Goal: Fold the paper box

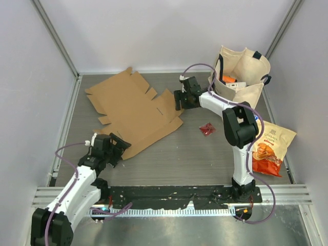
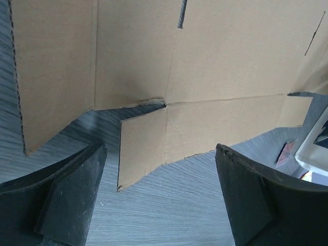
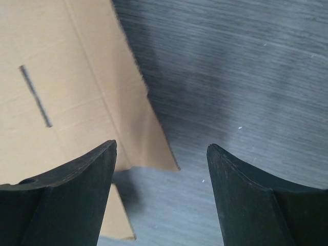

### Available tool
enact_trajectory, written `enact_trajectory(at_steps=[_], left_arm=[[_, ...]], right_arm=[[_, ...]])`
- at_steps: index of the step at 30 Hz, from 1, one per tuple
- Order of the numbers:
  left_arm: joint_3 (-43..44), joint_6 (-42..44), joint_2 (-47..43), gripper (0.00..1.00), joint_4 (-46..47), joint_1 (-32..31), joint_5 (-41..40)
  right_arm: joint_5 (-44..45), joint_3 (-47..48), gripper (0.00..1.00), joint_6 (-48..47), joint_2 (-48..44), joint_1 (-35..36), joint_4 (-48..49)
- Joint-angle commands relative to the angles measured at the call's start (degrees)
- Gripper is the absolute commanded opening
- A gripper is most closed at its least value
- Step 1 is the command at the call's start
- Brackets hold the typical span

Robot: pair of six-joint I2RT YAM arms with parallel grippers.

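A grey table (image 1: 205, 154) fills the floor of a white-walled cell. The box (image 1: 136, 110), an unfolded brown cardboard sheet with flaps and slits, lies flat on it and stretches from one gripper to the other. A cream tote (image 1: 246, 72) stands just beyond the right gripper (image 1: 179, 100), on the side away from the box. An orange snack bag (image 1: 269, 148) lies well apart from both sets of fingers.

The left gripper (image 1: 119, 146) sits low at the sheet's near edge. Its black fingers (image 2: 72, 189) are spread wide and hold nothing, and a flap corner lies just ahead of the gap between them.

The right gripper is at the sheet's right edge, fingers (image 3: 66, 195) likewise apart and empty. The cardboard edge runs under one finger, with bare table under the other.

A small red thing (image 1: 207, 129) lies near the right fingers, off the cardboard.
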Motion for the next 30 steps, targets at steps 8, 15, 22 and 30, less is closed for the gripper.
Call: enact_trajectory(at_steps=[8, 15, 22, 30], left_arm=[[-1.4, -5.5, 5.9, 0.85, 7.0, 0.3, -1.0], [-1.6, -5.9, 11.9, 0.7, 11.1, 0.3, -3.9], [4.8, -1.4, 20.9, 0.65, 10.5, 0.3, -7.2], [9.9, 2.9, 26.3, 0.65, 10.5, 0.3, -10.4]], right_arm=[[-1.6, 15.2, 0.76, -10.8, 10.7, 0.2, -3.9], [-5.9, 18.1, 0.38, -10.2, 14.6, -0.2, -4.4], [-5.1, 9.3, 0.01, -5.7, 8.8, -0.1, 0.1], [6.0, -16.1, 0.01, 5.4, -9.0, 0.3, 11.3]])
